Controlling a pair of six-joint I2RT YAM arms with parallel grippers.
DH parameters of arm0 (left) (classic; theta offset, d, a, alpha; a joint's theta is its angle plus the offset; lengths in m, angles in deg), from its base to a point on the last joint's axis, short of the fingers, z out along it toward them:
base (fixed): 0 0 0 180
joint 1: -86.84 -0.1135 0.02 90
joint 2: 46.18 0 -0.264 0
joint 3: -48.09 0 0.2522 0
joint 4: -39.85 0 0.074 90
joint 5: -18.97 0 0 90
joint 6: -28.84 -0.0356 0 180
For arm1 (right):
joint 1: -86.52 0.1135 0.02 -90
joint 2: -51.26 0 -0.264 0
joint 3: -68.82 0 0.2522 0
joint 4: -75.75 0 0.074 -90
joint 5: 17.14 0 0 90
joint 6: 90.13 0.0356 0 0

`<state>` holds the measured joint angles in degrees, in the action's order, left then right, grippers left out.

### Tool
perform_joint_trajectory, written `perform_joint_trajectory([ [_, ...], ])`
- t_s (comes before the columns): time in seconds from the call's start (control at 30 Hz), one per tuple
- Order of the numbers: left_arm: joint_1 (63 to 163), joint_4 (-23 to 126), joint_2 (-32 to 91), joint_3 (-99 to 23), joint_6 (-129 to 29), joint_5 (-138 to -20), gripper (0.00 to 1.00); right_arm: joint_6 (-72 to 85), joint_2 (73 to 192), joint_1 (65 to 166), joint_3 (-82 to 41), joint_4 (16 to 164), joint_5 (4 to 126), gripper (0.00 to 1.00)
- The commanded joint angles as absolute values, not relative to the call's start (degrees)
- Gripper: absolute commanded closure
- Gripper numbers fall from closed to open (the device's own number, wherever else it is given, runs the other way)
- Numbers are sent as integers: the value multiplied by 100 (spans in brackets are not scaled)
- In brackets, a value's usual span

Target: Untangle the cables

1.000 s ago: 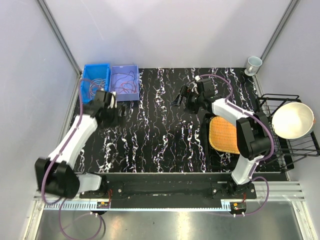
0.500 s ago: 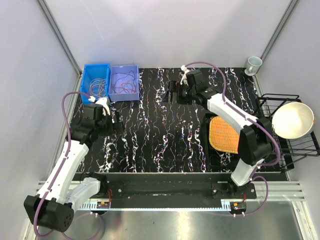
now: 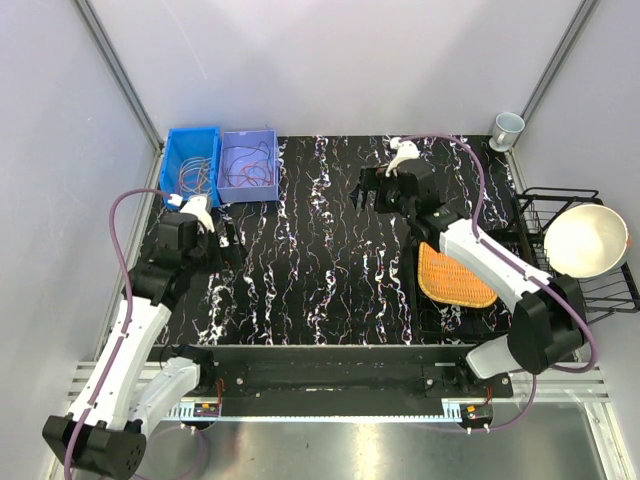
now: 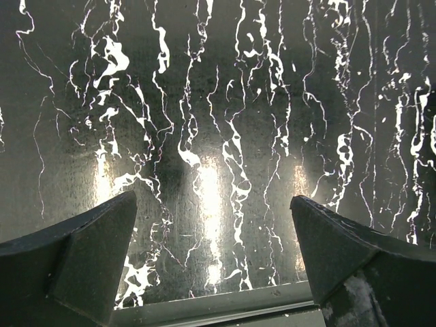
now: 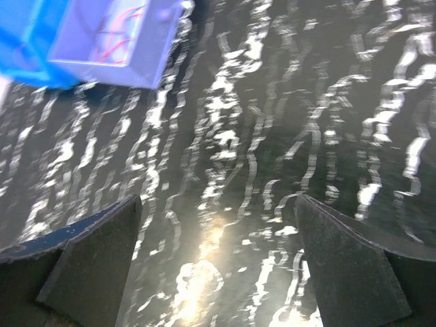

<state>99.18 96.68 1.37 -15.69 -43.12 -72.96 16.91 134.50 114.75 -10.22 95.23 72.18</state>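
Note:
The cables lie in two bins at the back left. Thin whitish and reddish loops (image 3: 190, 175) are in the blue bin (image 3: 172, 145). Red, pink and orange loops (image 3: 250, 162) are in the lavender bin (image 3: 272, 135). My left gripper (image 3: 226, 238) is open and empty over the mat, in front of the bins. My right gripper (image 3: 372, 190) is open and empty at the back middle. The right wrist view shows the lavender bin (image 5: 146, 58) with red wire (image 5: 121, 30) at its upper left. The left wrist view shows only bare mat between its fingers (image 4: 82, 262).
An orange woven mat (image 3: 452, 272) lies to the right of centre. A black wire rack (image 3: 600, 290) holds a white bowl (image 3: 585, 240) at the right edge. A pale cup (image 3: 507, 128) stands at the back right corner. The mat's near edge (image 4: 218, 303) shows in the left wrist view.
My left arm has risen a little in front of the bins. My right gripper swung left and then back right. Both grippers stay open and empty.

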Motion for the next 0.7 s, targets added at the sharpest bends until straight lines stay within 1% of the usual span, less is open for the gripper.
perform_joint_trajectory([
  [0.0, 9959, 9404, -29, -1524, -4253, -7243, 1, 1578, 13019, 11474, -770, 8776, 8778, 0],
  [0.13, 9976, 9395, -30, -1533, -4253, -7261, 1, 1639, 12791, 11474, -489, 8890, 9842, 0],
  [0.17, 9976, 9395, -21, -1533, -4262, -7269, 1, 1683, 12764, 11465, -341, 8907, 10383, 0],
  [0.23, 9967, 9395, -12, -1524, -4253, -7278, 1, 1727, 12720, 11465, -199, 8916, 11001, 0],
  [0.27, 9967, 9395, -3, -1533, -4262, -7278, 1, 1728, 12729, 11474, -190, 9143, 11457, 0],
  [0.37, 9976, 9386, -21, -1533, -4262, -7305, 1, 1614, 12720, 11474, -137, 9320, 11672, 0],
  [0.5, 9985, 9386, -56, -1524, -4271, -7322, 1, 1386, 12527, 11465, 47, 9189, 11576, 0],
  [0.57, 9985, 9369, -91, -1524, -4262, -7340, 1, 1123, 12492, 11465, 188, 9005, 11681, 0],
  [0.63, 9985, 9360, -100, -1524, -4279, -7357, 1, 850, 12509, 11447, 450, 8498, 11428, 0],
  [0.67, 9994, 9360, -91, -1515, -4271, -7357, 1, 475, 12535, 11430, 565, 8329, 11322, 0],
])
